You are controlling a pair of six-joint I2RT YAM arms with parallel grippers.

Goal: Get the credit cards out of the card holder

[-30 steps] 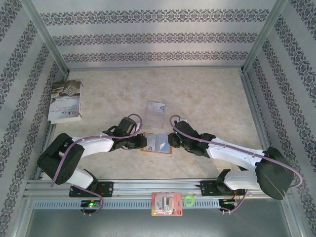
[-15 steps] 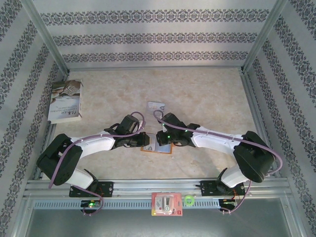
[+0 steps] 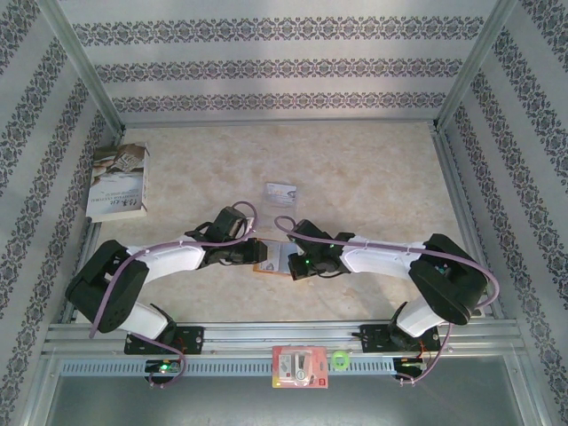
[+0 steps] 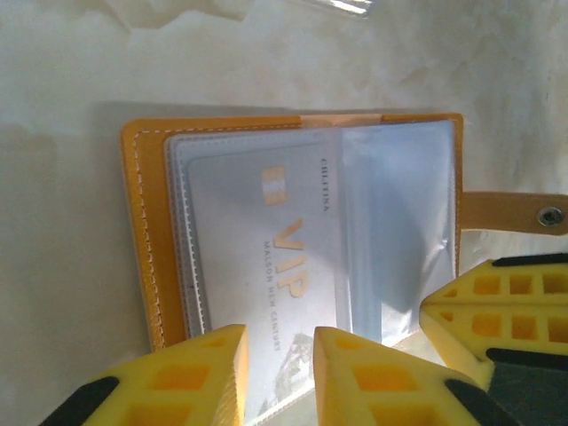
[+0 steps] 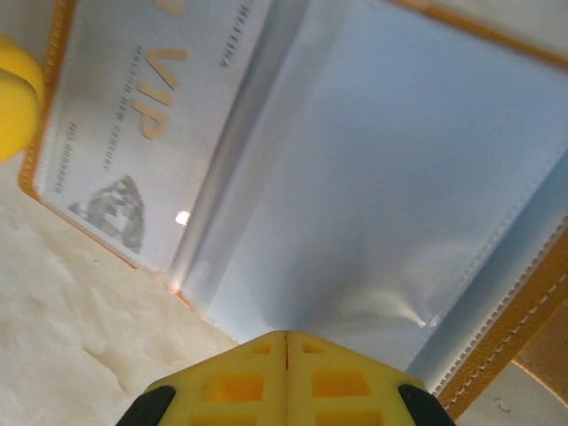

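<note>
the card holder lies open and flat on the table, in the near middle, between the two grippers. it has an orange-tan cover with pale stitching along the rim and a snap tab sticking out at one side. inside are clear, blue-grey plastic sleeves. one sleeve holds a pale silver credit card with "vip" printed in gold, and the sleeve beside it looks see-through.

the left gripper sits at the holder's left side with its yellow jaws parted, over the edge of the sleeve that holds the card. the right gripper has its jaws pressed together at the rim of the other sleeve; whether they pinch the plastic cannot be told.

another pale card lies on the table beyond the holder.
</note>
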